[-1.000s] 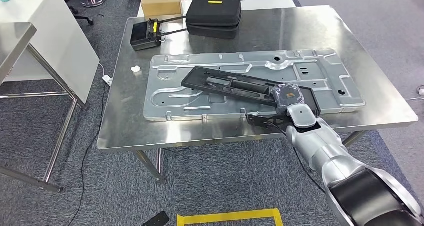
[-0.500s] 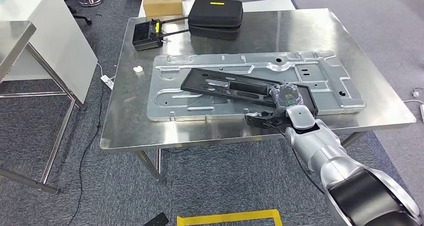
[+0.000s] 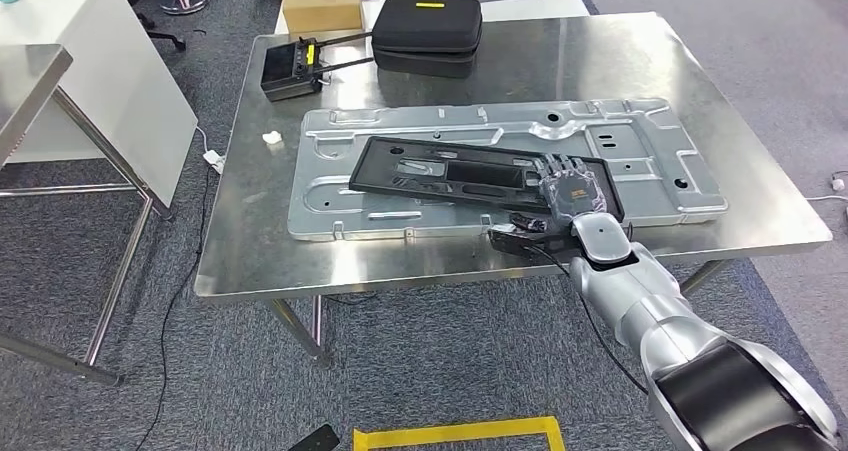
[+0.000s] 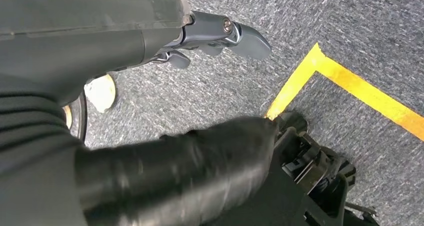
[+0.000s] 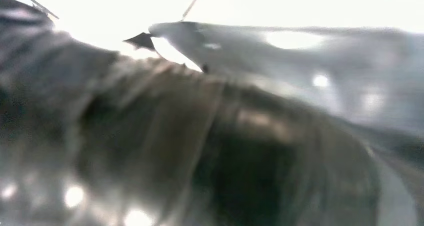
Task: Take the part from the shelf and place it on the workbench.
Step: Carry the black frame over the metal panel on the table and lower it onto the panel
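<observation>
From the head view, the black plastic frame part (image 3: pixel 480 171) lies flat across the big stamped metal panel (image 3: pixel 655 156) on the steel tabletop (image 3: pixel 260 241), so the placing looks all but done. The right hand (image 3: pixel 570 189) rests on the part's near end, its fingers (image 3: pixel 562 167) spread flat over it; I judge it is letting go, not gripping, though whether the thumb is under the edge I cannot tell. What is left, as I read it: lift that hand clear. A black zip case (image 3: pixel 427 29) and a cardboard box (image 3: pixel 322 3) sit at the far edge, close together.

Left wrist view: the left hand (image 4: pixel 220 33) hangs over grey carpet by the yellow floor tape (image 4: pixel 345 83), fingers extended, holding nothing.

Right wrist view: blurred glare, nothing readable
</observation>
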### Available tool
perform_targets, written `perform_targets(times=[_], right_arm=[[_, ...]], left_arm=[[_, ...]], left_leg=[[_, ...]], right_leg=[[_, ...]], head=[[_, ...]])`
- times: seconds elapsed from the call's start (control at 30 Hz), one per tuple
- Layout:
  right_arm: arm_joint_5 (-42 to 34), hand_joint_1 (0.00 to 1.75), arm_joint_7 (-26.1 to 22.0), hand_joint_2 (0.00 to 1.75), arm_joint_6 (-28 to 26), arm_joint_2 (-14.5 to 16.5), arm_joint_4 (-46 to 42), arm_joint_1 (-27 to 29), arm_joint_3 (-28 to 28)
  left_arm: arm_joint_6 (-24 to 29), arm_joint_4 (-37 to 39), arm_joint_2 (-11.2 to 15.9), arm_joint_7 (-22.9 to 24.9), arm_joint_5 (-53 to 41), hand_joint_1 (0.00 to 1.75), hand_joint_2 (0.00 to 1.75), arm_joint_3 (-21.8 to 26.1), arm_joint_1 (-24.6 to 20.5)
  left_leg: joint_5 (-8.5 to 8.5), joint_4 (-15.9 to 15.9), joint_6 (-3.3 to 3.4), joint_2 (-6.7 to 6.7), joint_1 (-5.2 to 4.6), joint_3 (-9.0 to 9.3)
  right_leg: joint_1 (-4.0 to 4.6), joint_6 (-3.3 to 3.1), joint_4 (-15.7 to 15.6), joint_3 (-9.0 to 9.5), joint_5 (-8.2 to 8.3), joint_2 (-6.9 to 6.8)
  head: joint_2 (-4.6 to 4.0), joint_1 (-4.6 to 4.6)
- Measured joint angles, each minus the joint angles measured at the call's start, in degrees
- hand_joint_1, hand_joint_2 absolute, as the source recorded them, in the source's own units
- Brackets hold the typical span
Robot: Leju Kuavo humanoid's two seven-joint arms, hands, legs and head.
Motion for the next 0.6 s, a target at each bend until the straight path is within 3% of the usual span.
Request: perform_targets(times=[0.07, 0.13, 0.2, 0.23, 0.3, 0.37, 0.5, 0.53, 0.6], right_arm=[[0.03, 0.0, 0.01, 0.0, -0.1, -0.07, -0.02, -0.21, -0.05], [0.04, 0.0, 0.01, 0.0, -0.1, -0.1, -0.01, -0.2, -0.07], [0.05, 0.0, -0.02, 0.0, -0.1, -0.1, 0.0, -0.03, -0.07], [0.05, 0.0, -0.03, 0.0, -0.11, -0.1, 0.0, 0.01, -0.07], [0.05, 0.0, -0.02, 0.0, -0.2, -0.1, 0.0, -0.04, -0.07], [0.05, 0.0, 0.09, 0.0, -0.61, -0.13, 0.0, -0.13, -0.13], [0.06, 0.0, 0.26, 0.0, -1.79, -0.29, -0.02, -0.21, -0.61], [0.06, 0.0, 0.39, 0.0, -2.22, -0.39, -0.05, -0.25, -0.77], [0.05, 0.0, 0.66, 0.0, -3.09, -0.64, -0.13, -0.32, -1.02]], left_arm=[[0.04, 0.0, 0.0, 0.16, 0.01, 0.0, 0.0, 0.0, -0.01], [0.05, 0.0, 0.0, 0.21, 0.02, 0.0, 0.0, 0.0, 0.07], [0.05, 0.0, 0.0, 0.23, 0.02, 0.0, 0.0, 0.0, 0.18], [0.05, 0.0, 0.0, 0.23, 0.02, 0.0, 0.0, 0.0, 0.19], [0.07, 0.0, 0.0, 0.23, 0.02, 0.0, 0.0, 0.0, 0.15], [0.1, 0.0, 0.0, 0.26, -0.01, 0.0, 0.0, 0.0, 0.1], [0.27, 0.0, -0.02, 0.44, -0.14, 0.0, 0.0, 0.0, 0.18], [0.31, 0.0, -0.03, 0.44, -0.23, 0.0, 0.0, -0.01, 0.13], [0.45, 0.0, -0.07, 0.44, -0.37, 0.0, 0.0, -0.02, 0.07]], left_leg=[[-2.78, 4.38, -0.47, 0.03, 0.11, -1.92], [-6.22, 11.95, -0.77, 0.04, 0.22, -5.34], [-6.78, 15.77, -0.92, 0.06, 0.27, -7.22], [-5.5, 14.44, -0.9, 0.07, 0.29, -6.64], [-1.72, 6.73, -0.62, 0.1, 0.33, -3.02], [0.3, 0.59, -0.19, 0.09, 0.19, -0.1], [0.74, -0.74, 0.88, 0.03, 0.09, 0.35], [0.91, -0.96, 1.27, 0.06, 0.15, 0.42], [1.14, -1.23, 1.86, 0.1, 0.26, 0.47]], right_leg=[[-0.26, -0.69, -0.45, 0.2, 0.29, -0.13], [-0.19, -0.96, -0.47, 0.17, 0.34, -0.14], [-0.16, -0.99, -0.37, 0.17, 0.3, -0.13], [-0.17, -0.95, -0.3, 0.19, 0.25, -0.11], [-0.18, -0.72, -0.1, 0.22, 0.09, -0.07], [0.03, -0.24, 0.16, 0.03, -0.02, -0.04], [0.09, 1.02, 0.29, -0.24, -0.09, -0.02], [-0.01, 1.32, 1.22, -0.61, -0.81, -0.05], [-0.16, 1.8, 6.61, -2.93, -4.03, -0.1]], head=[[0.0, -0.03], [0.0, -0.04], [0.0, -0.04], [0.0, -0.05], [0.0, -0.04], [0.0, -0.02], [0.0, 0.02], [0.0, 0.03], [0.0, 0.04]])
